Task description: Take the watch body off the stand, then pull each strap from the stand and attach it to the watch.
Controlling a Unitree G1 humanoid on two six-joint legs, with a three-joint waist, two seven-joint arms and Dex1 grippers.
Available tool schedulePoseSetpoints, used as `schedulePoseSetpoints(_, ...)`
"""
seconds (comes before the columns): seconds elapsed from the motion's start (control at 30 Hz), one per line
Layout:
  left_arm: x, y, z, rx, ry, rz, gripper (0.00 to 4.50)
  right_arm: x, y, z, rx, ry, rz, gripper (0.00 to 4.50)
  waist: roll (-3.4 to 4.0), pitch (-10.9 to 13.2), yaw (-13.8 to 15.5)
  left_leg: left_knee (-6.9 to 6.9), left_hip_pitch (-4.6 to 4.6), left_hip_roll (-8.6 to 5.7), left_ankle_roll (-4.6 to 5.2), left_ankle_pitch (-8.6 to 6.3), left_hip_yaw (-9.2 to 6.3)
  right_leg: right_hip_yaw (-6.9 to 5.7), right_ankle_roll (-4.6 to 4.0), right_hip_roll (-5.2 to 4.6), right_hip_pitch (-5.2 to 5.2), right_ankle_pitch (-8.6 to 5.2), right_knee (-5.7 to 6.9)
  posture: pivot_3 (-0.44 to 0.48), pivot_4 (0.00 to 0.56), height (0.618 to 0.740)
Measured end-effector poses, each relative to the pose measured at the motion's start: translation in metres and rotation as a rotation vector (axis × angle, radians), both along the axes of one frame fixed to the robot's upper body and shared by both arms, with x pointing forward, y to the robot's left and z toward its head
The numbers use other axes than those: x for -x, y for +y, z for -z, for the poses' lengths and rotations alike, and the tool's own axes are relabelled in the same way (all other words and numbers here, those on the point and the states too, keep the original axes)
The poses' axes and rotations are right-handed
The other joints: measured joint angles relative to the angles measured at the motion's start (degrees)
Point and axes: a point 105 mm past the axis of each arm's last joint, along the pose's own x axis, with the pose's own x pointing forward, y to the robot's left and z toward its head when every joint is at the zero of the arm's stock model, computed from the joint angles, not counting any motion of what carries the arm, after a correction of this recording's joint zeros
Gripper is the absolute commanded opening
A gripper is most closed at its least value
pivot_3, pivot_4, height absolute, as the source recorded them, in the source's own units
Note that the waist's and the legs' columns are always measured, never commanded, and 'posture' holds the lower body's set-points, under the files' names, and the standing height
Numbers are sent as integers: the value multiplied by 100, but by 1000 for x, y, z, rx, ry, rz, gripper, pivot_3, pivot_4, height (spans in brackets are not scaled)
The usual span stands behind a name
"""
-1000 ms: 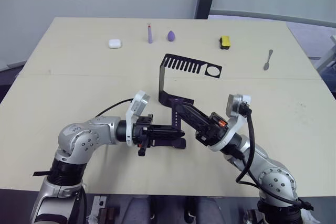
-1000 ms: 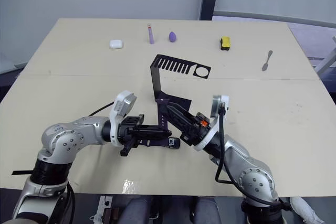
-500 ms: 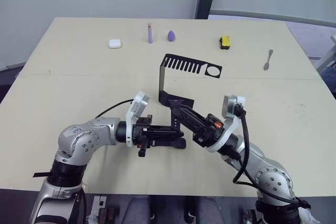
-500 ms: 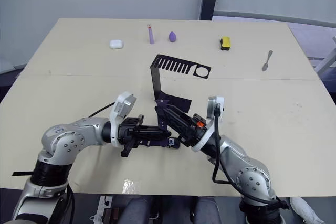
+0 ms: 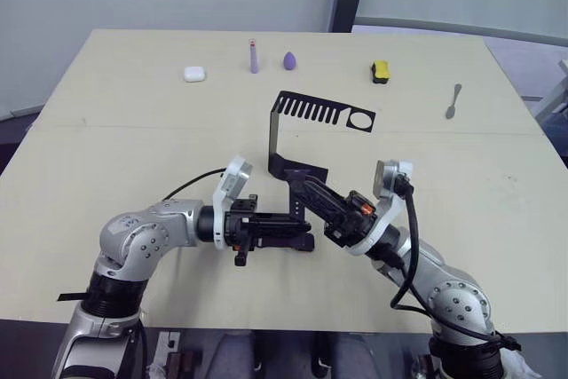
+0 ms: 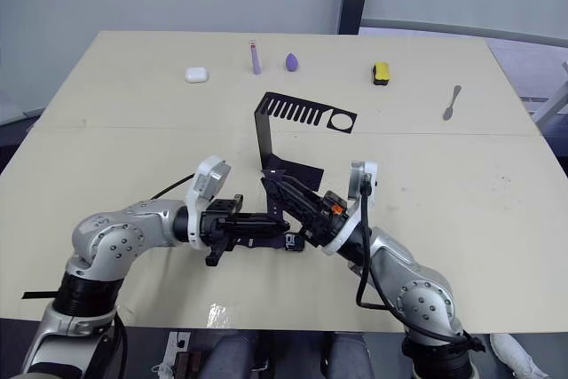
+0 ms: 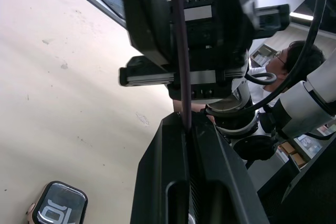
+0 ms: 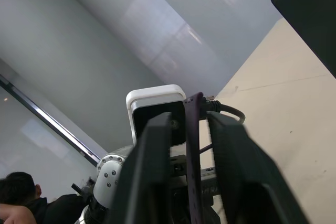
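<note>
The black stand point(image 5: 306, 113) rises at mid-table, its slotted top arm pointing right. Just in front of its foot, my left gripper point(image 5: 306, 230) is shut on a thin dark purple strap point(image 7: 178, 51) that runs straight out from its fingertips point(image 7: 185, 124). The free end of the strap point(image 8: 193, 129) passes between the fingers of my right gripper point(image 5: 297, 185), which stands open around it, facing the left gripper. The watch body point(image 6: 293, 240) lies flat on the table beside the left gripper, dark screen with white marks up point(image 7: 58, 211).
Along the far edge lie a white earbud case point(image 5: 194, 74), a purple stick point(image 5: 253, 56), a purple drop-shaped piece point(image 5: 290, 61) and a yellow-and-black block point(image 5: 380, 70). A spoon point(image 5: 453, 101) rests at the right. A person point(image 7: 294, 61) sits at the near side of the table.
My right gripper has barely moved. The left gripper has kept its place, still holding the strap.
</note>
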Motion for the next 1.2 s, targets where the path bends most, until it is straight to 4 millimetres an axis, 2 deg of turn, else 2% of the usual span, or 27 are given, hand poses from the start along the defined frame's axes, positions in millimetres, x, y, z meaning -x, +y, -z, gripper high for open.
schedulePoseSetpoints(0.8,2,2,3,16,-11,1,0,2,2,1,-1,-1,-23,66,0,0,-2,0,0,0,0,0,1,1,0,0,0,0,0,0,150,740)
schedulePoseSetpoints(0.9,6,3,1,37,-51,14,1011,2,0,-1,-9,-4,-24,0,0,0,-3,-1,0,1,0,0,1,1,0,0,-1,0,-1,0,150,740)
schedulePoseSetpoints(1.03,4,9,-1,47,-159,-29,2782,3,-11,-14,-19,-44,-17,0,0,0,5,0,-1,1,6,-4,3,4,-2,-1,-2,1,-4,0,150,740)
schedulePoseSetpoints(1.13,-1,35,-2,-19,-258,-104,4290,9,-27,-13,123,-103,-1,0,1,0,3,-3,-1,5,22,-16,9,5,-5,0,-8,1,-6,0,150,740)
schedulePoseSetpoints(1.2,-1,52,1,-91,-348,-131,4402,10,-42,-6,249,-140,29,0,1,0,20,-7,-1,4,23,-18,18,5,-6,0,-15,0,-9,0,150,740)
